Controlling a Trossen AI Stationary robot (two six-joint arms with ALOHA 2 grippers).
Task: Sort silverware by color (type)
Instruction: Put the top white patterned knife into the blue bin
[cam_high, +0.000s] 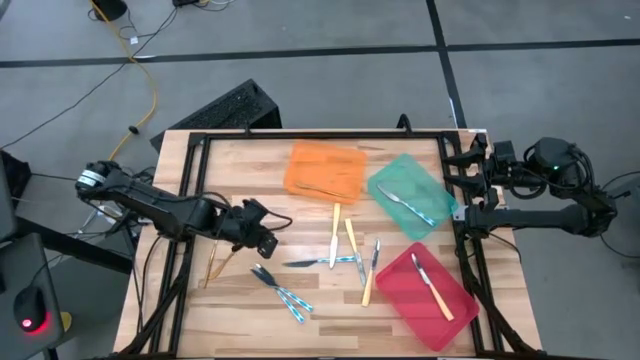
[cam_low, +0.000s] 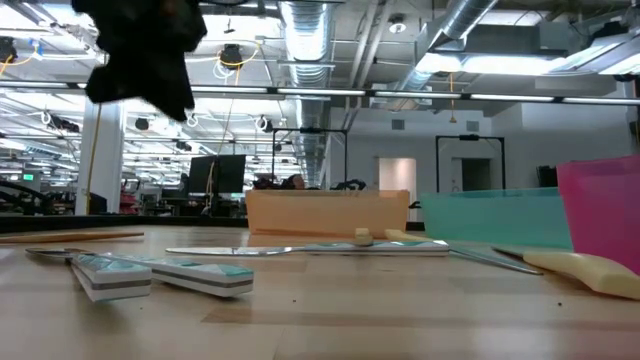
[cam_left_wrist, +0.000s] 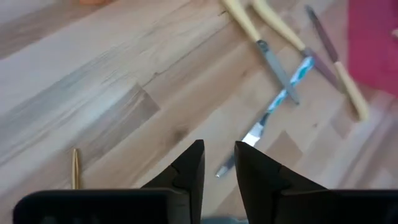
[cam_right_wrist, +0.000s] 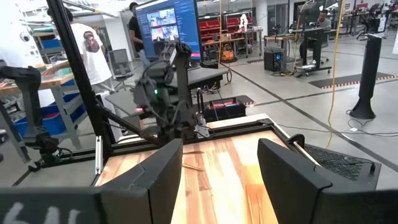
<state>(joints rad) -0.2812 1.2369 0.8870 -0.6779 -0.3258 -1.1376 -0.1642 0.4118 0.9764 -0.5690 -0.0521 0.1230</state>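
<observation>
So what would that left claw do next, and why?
Probably lower toward the slim gold utensils lying on the wooden table just beside it. The left gripper hovers empty, fingers slightly apart, and those gold pieces sit outside any tray. The right gripper waits open at the table's edge.

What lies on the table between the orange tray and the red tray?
In the high view, between the orange tray and the red tray lie three yellow-handled utensils and a blue-handled one; otherwise bare wood.
</observation>
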